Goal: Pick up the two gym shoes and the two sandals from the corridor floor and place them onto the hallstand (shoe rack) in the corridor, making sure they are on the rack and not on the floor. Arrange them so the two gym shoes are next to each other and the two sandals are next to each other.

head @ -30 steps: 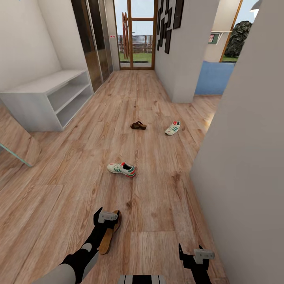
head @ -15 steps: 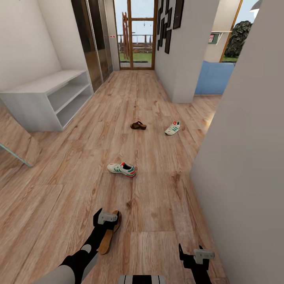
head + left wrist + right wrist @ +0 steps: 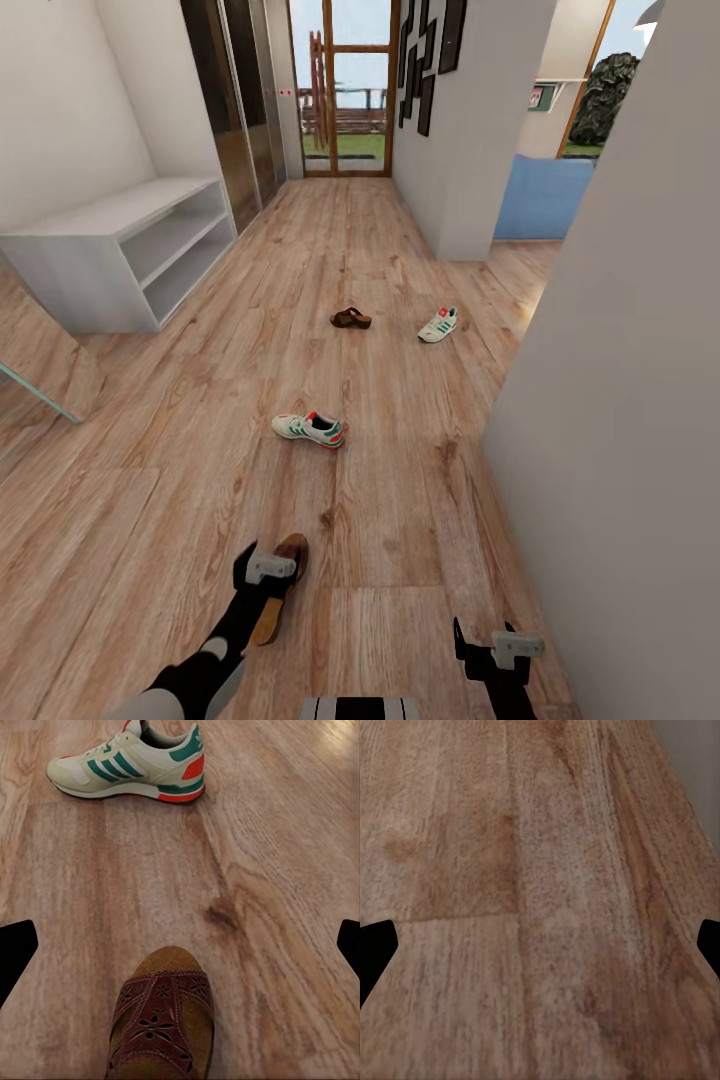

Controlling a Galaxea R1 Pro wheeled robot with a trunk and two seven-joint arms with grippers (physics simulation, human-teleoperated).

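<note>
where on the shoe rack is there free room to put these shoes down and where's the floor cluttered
The hallstand is bare: its flat top and both open shelves hold nothing. Floor clutter runs down the corridor's middle: a sandal under the left pincer, a gym shoe beyond it, then another sandal beside a second gym shoe. Planks bordering the hallstand are free.

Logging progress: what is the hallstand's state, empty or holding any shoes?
Empty. The hallstand shows a bare top and bare shelves; both gym shoes and both sandals lie on the floor.
</note>
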